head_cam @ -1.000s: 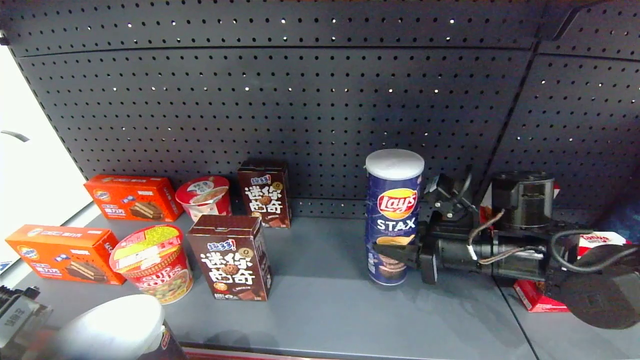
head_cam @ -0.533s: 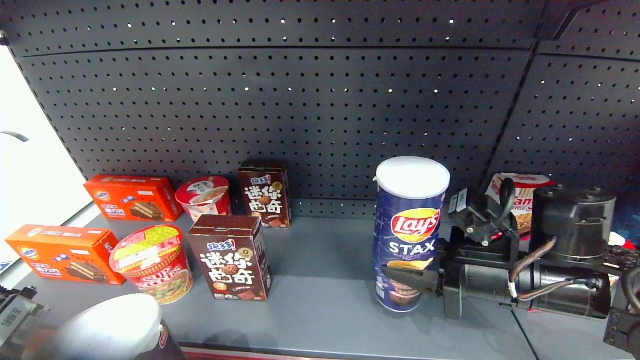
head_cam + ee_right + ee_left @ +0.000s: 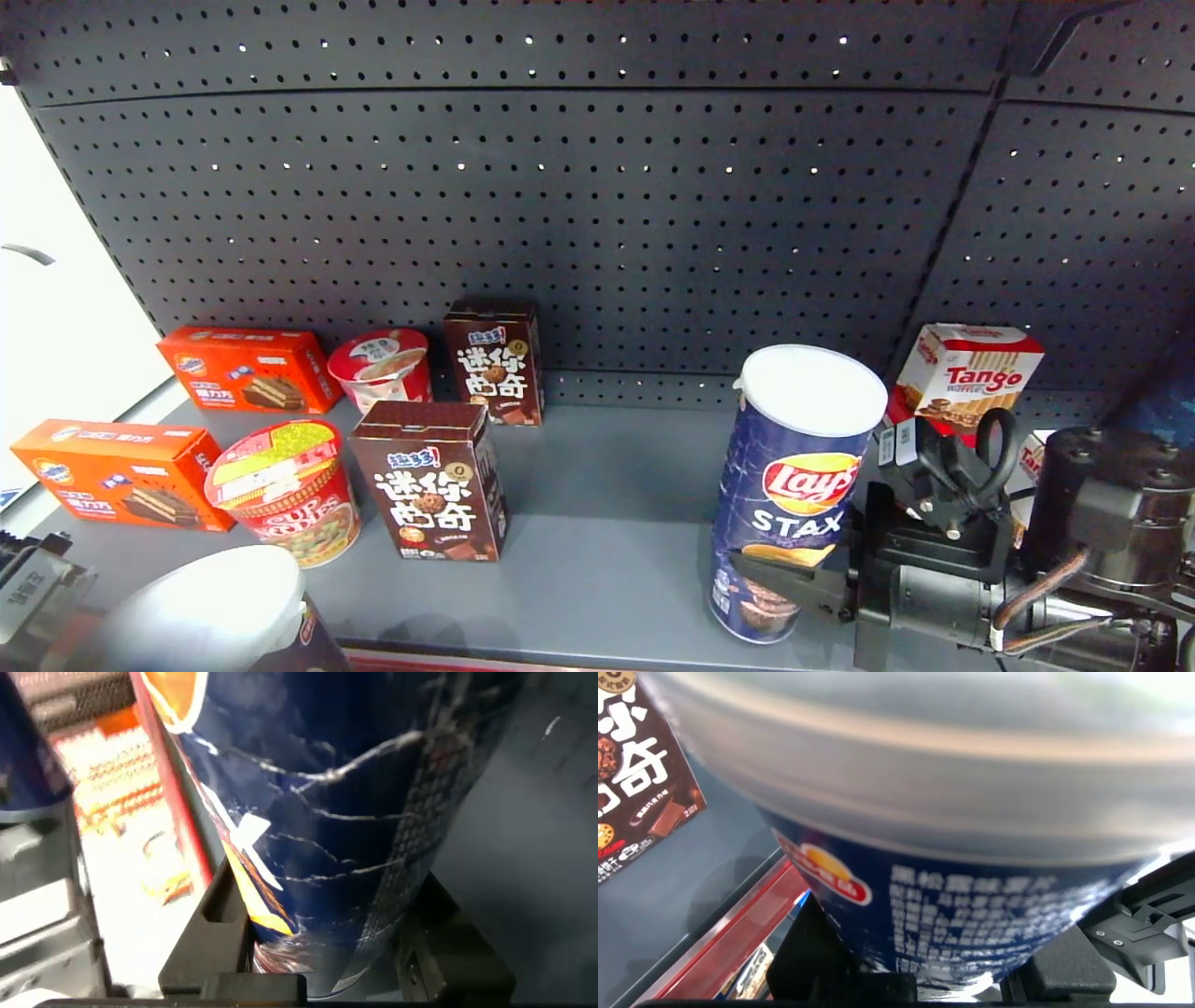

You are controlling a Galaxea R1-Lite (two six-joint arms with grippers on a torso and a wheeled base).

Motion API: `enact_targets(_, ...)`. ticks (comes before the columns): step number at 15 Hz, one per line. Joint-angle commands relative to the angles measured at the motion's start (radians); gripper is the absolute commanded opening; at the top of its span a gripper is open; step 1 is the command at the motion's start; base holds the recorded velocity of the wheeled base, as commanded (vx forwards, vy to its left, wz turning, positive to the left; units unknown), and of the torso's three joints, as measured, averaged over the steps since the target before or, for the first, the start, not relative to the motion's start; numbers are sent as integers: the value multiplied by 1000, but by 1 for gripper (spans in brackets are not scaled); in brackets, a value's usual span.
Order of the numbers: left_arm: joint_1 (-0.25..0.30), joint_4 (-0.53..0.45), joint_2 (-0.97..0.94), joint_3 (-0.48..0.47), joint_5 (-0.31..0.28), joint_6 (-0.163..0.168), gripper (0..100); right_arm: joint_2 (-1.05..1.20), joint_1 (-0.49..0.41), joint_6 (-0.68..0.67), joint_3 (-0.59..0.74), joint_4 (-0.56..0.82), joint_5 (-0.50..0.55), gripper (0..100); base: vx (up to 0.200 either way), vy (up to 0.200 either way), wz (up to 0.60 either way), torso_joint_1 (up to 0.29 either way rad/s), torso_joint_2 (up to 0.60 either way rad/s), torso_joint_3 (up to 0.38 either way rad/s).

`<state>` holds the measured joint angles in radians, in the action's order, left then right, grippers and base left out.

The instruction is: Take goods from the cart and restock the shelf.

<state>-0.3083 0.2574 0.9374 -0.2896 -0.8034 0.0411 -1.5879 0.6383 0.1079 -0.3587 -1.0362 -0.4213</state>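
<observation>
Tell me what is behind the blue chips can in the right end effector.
Behind the blue chips can are bare grey shelf and the pegboard wall. The can hides the shelf strip directly behind it.

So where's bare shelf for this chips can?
Bare shelf runs between the front brown box and the chips can in the right gripper, back to the pegboard. Left is crowded: orange boxes, noodle cups, the second can in the left gripper. Wafer boxes fill the right.
</observation>
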Motion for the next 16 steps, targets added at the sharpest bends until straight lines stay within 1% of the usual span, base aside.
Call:
enact_targets(1, 0, 0, 3, 1, 0, 0, 0, -12, -5, -2, 29, -8, -1, 0, 0, 0, 0, 0, 0, 0)
enact_targets(10, 9, -1, 3, 3, 0, 0, 0, -90, -32, -14, 23, -81, -5, 0, 0, 0, 0, 0, 0, 0)
enact_targets(16, 15, 2, -2, 24, -2, 0, 0, -127, -34, -13, 15, -88, -8, 0, 0, 0, 0, 0, 0, 0)
